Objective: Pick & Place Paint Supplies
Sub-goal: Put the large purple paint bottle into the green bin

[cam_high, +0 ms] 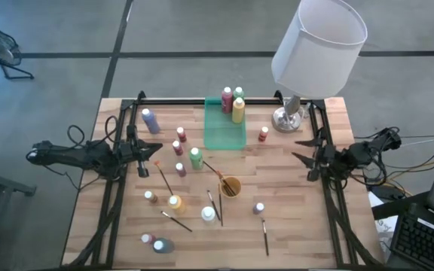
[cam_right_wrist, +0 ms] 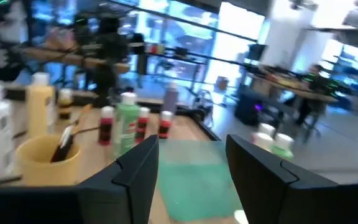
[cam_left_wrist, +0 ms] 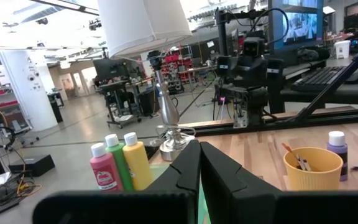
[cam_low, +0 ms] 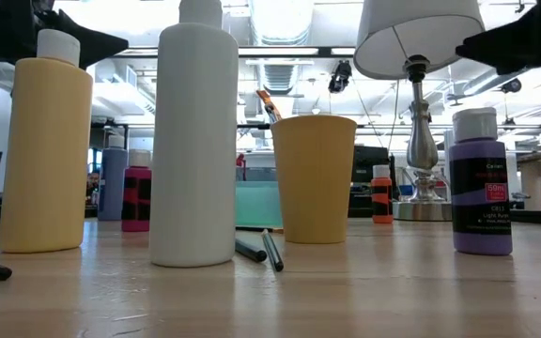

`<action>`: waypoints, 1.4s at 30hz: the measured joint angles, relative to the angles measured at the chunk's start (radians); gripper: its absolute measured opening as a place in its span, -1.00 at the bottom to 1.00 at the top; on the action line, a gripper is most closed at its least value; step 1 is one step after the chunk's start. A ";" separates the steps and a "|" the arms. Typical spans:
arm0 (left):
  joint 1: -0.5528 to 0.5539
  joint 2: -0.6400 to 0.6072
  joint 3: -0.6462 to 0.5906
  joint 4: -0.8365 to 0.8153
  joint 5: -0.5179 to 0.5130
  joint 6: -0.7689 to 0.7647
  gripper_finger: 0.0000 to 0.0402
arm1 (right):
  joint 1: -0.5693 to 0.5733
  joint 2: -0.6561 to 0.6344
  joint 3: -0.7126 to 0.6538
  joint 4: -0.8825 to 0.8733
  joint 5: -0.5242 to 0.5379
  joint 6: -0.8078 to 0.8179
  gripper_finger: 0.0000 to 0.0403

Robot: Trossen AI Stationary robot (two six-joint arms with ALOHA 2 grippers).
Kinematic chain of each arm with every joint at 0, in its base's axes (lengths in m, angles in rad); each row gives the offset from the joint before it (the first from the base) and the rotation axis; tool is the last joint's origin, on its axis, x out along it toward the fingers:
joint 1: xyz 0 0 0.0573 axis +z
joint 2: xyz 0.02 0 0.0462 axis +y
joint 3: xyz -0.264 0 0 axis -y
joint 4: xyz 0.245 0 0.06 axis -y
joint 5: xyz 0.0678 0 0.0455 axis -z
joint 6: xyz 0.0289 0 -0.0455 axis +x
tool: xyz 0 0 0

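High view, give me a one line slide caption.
Both grippers, left and right, flank scattered paint bottles; three bottles stand in the green tray.

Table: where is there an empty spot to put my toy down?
Bare wood lies between the purple bottle and the table edge below the right gripper. The middle, around the orange-yellow cup, is crowded with bottles and brushes.

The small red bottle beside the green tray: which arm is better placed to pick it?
Probably right. The small red bottle stands nearer the right gripper, which is open; the left gripper is shut and beyond the green tray.
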 joint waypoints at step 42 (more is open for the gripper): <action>0.001 0.031 0.063 0.113 -0.392 -0.177 -0.21 | 0.001 0.014 -0.002 -0.014 0.119 -0.066 -0.64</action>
